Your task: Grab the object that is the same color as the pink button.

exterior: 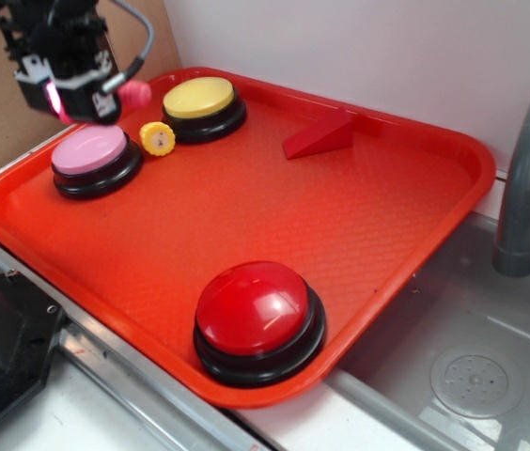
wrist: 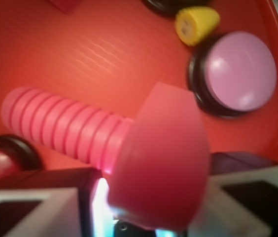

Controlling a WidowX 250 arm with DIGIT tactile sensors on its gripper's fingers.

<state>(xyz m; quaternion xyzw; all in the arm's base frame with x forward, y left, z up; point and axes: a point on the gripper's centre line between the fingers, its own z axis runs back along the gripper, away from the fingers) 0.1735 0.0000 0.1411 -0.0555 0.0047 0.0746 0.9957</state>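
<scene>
End effector [exterior: 105, 99]: at about 10 o'clock in the exterior view, raised above the tray's far-left corner, pinching the pink bolt; its fingers are mostly hidden in the wrist view.
Pink bolt [wrist: 129, 148]: held off the tray in the end effector; in the wrist view its flat head sits close to the camera at about 6 o'clock and its ribbed shaft points out toward 9 o'clock. In the exterior view only a small pink end shows at the end effector's right side.
Pink button [exterior: 89, 150]: on the tray at about 9 o'clock, flat pale pink top on a black base, below and just right of the end effector.
Yellow gear [exterior: 158, 138]: small disc between the pink button and the yellow button, close to both.
Yellow button [exterior: 199, 99]: at about 11 o'clock, near the tray's far edge.
Red button [exterior: 256, 315]: large dome on a black base at about 6 o'clock, near the tray's front edge.
Red wedge [exterior: 319, 137]: at about 12 o'clock, alone on the far side.
Tray [exterior: 378, 216]: red, textured, carries all the buttons.
Sink [exterior: 491, 366]: grey basin at about 4 o'clock, beside the tray.
Faucet [exterior: 528, 178]: grey curved pipe at about 3 o'clock.
</scene>
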